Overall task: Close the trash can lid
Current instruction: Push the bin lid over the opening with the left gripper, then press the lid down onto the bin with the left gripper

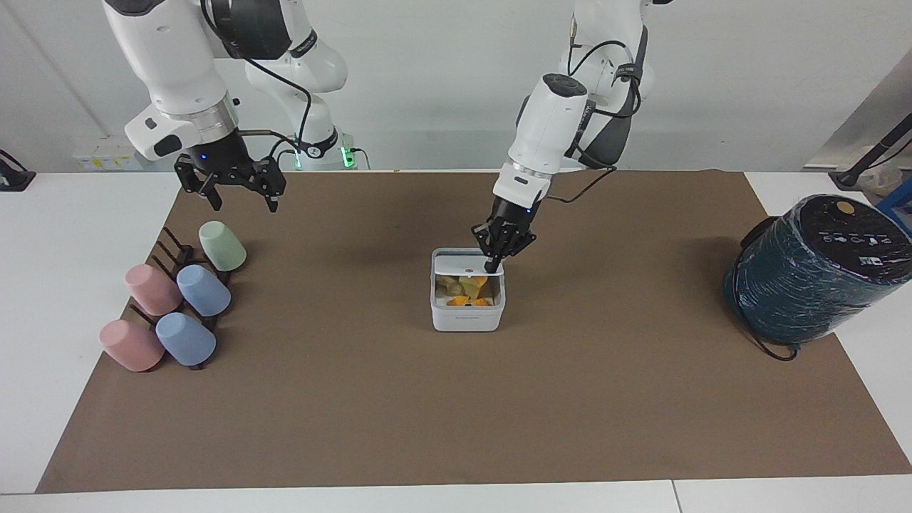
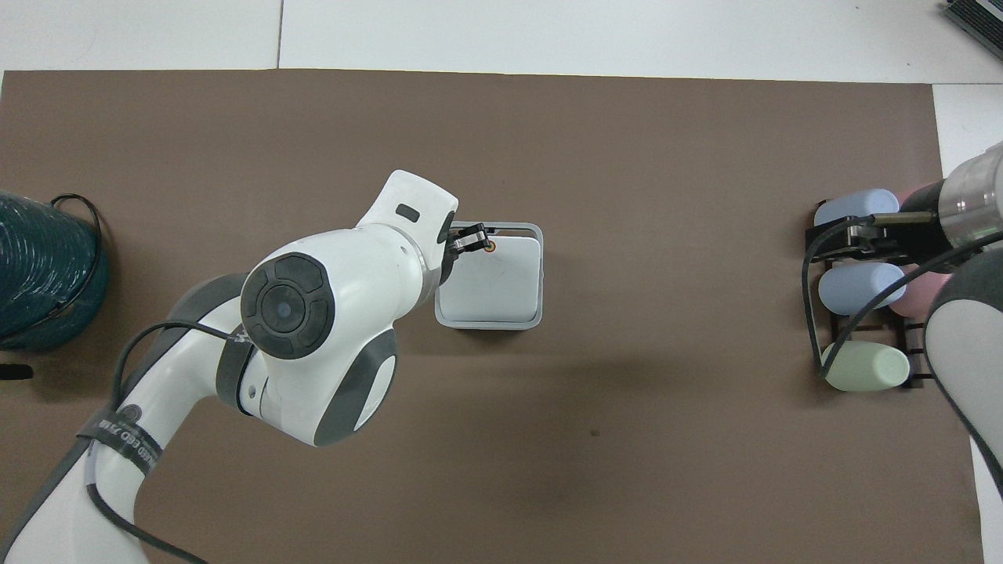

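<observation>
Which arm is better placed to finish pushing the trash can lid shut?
Left. The left gripper is already at the lid, tilted partway down over the trash can. The right gripper waits above the cup rack.

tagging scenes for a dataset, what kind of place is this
Probably a robotics lab test bench: two arms at a white table with a brown mat, a small trash can and cups on a rack.

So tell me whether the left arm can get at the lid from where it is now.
Probably yes: the left gripper already sits on the half-lowered lid of the trash can, with nothing between them.
</observation>
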Available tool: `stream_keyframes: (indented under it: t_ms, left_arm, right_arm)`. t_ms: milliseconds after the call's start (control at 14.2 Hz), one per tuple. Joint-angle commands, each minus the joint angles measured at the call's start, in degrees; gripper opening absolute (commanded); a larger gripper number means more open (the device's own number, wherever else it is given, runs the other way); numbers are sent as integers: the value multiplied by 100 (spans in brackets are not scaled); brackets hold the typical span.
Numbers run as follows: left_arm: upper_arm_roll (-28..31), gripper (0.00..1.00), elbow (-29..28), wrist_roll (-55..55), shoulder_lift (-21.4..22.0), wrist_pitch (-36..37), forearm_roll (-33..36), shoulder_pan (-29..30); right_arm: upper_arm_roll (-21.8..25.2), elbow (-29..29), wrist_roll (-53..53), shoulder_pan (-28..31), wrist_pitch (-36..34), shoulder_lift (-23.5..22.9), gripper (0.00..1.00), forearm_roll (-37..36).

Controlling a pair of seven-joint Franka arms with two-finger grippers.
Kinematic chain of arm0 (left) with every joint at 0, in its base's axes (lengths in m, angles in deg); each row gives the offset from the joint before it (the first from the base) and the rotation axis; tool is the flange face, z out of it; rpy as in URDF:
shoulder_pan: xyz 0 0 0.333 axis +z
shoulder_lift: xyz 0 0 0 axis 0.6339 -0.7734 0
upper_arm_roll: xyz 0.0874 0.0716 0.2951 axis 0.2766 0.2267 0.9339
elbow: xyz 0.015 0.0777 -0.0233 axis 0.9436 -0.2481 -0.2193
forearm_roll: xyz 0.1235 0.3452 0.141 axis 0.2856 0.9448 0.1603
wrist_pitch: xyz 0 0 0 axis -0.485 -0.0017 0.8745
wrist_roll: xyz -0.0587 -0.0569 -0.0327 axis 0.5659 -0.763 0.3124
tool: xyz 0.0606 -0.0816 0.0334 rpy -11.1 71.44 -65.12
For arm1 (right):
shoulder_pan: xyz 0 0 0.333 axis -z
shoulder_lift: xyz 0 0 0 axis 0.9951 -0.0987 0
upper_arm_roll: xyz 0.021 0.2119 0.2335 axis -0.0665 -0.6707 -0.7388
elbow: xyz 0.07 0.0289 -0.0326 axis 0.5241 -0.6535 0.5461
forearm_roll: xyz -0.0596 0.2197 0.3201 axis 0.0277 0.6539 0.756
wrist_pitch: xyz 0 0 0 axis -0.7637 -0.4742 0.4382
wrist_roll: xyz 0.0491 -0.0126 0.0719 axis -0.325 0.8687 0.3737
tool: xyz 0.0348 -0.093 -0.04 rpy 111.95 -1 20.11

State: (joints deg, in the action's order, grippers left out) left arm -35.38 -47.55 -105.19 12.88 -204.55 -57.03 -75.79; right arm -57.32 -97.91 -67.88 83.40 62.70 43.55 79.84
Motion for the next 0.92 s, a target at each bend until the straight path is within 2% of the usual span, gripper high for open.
stream_keyframes:
  t_ms: [0,493,563,704,845]
  left_arm:
    - [-23,7,113,22,-466,-468,-111,-64]
    - [-14,8,61,206,-932,-742,-102,-55]
    - [-14,11,87,215,-933,-716,-102,-55]
    - [-14,17,279,206,-924,-497,-102,-29]
    - [3,23,734,206,-845,404,-102,32]
  right_arm:
    - [-32,-156,162,76,86,129,100,71]
    - [-32,-156,162,76,86,129,100,71]
    - [-32,-156,162,76,86,129,100,71]
    - [-32,-156,162,76,86,129,100,71]
    - [-32,-156,162,76,86,129,100,71]
